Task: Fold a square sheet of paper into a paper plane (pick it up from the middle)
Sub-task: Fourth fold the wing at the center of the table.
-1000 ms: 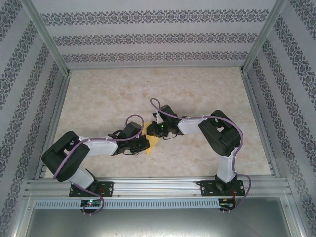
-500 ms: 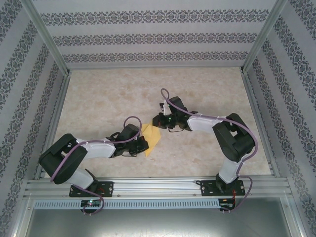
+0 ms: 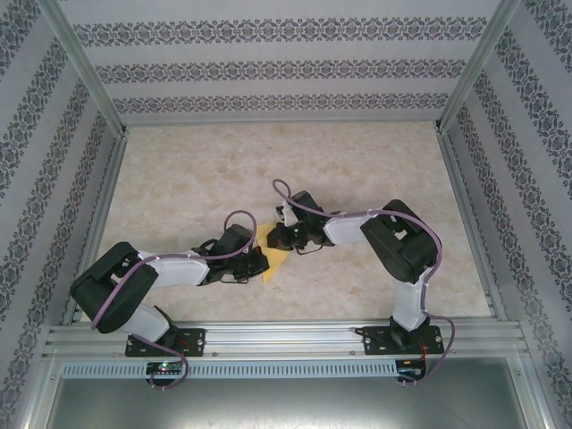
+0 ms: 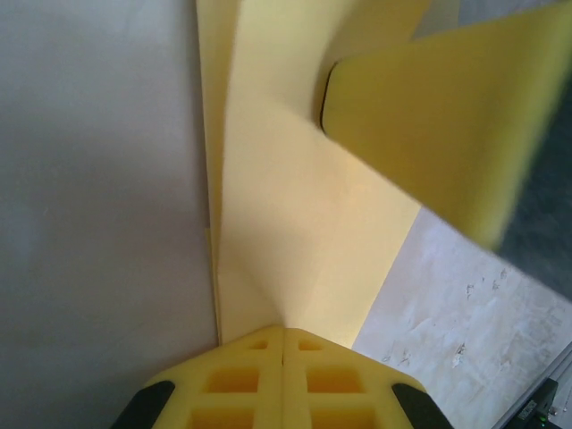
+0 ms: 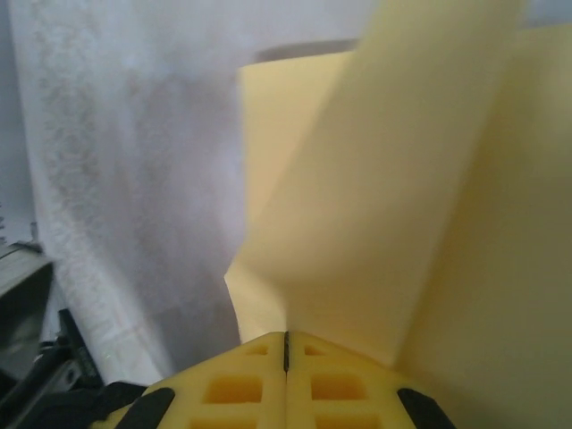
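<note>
We see the left gripper (image 4: 283,333) and right gripper (image 5: 286,339) both pinching the folded sheet of paper (image 4: 299,223), fingers pressed tight, toward the table's (image 3: 179,179) near edge.

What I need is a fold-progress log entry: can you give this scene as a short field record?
sheet of paper: yellow, creased, held between both grippers
left gripper: shut, pinching the sheet
right gripper: shut, pinching the sheet
table: pale, marbled
fold stage: partly folded, no dart shape yet
</note>
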`<move>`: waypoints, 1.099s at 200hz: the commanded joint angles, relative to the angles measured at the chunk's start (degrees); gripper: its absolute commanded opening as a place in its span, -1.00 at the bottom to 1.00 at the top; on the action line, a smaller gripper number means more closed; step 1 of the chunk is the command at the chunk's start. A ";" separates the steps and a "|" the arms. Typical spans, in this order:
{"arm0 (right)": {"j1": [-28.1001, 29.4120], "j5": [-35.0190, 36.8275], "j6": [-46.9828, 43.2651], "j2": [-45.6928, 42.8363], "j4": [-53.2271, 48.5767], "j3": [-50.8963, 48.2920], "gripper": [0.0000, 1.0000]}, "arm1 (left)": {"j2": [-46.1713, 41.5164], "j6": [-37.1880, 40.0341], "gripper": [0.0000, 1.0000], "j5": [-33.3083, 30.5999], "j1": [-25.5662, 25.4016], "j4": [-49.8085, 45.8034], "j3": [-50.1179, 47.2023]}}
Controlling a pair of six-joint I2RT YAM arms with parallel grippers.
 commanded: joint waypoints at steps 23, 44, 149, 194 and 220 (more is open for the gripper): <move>-3.42 5.10 -3.49 4.45 -3.53 4.43 -0.90 | 1.83 2.81 -0.92 -2.76 -0.44 -11.64 -1.94; -4.45 7.12 -3.65 4.29 -5.21 6.15 -0.90 | 2.37 3.04 -0.93 -2.89 -0.44 -12.31 -2.22; -9.80 8.68 -2.98 8.75 -8.16 13.71 -0.89 | 1.69 5.23 -0.94 -2.79 -0.45 -13.50 -3.86; -10.60 7.07 -2.64 4.53 -5.87 11.52 -0.84 | 1.34 11.85 -0.95 -1.80 -0.26 -17.43 -3.51; -10.23 7.25 -2.18 -2.30 -4.60 7.64 -0.84 | 0.34 15.40 -0.95 -2.46 -0.04 -20.46 -2.95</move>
